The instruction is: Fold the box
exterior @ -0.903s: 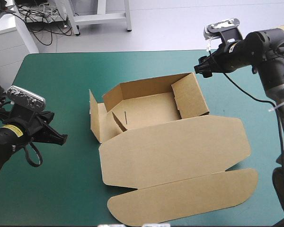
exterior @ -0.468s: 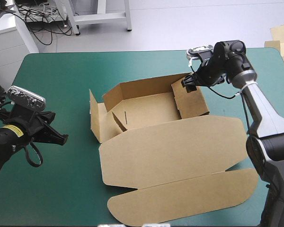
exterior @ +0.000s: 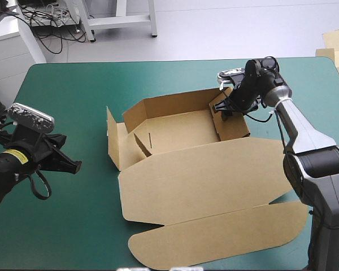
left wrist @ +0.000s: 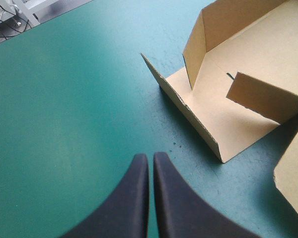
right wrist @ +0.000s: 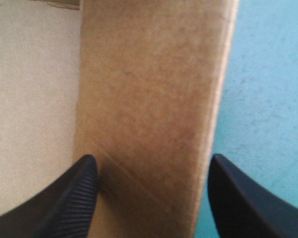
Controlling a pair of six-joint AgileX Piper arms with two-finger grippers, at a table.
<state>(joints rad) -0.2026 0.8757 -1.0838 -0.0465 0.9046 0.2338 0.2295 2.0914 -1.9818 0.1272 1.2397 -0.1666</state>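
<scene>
**Operator:** State of the right gripper?

**Technician:** Right gripper (right wrist: 151,163), two broad black fin-shaped fingers (right wrist: 72,196): spread apart, gripping nothing. Its wrist view shows them straddling the right end wall (right wrist: 149,99) of the brown cut-board box (exterior: 175,132). One finger is over the pale floor inside, and the other is over the teal-green table cover (right wrist: 268,89) outside. In the high view the two fingers cannot be told apart.

**Operator:** Left gripper?

**Technician:** Left gripper (left wrist: 150,158): fingers pressed together into one point, empty, over bare cover. The box's left end flap (left wrist: 198,124) lies ahead of it, apart.

**Operator:** Box location?

**Technician:** High view only: mid-table, walls raised, tray open, lid (exterior: 209,180) flat toward the near edge.

**Operator:** Change from earlier?

**Technician:** The right gripper stood beyond the box's far right corner; it has since moved in over the end wall. The left arm and the box are unchanged.
</scene>
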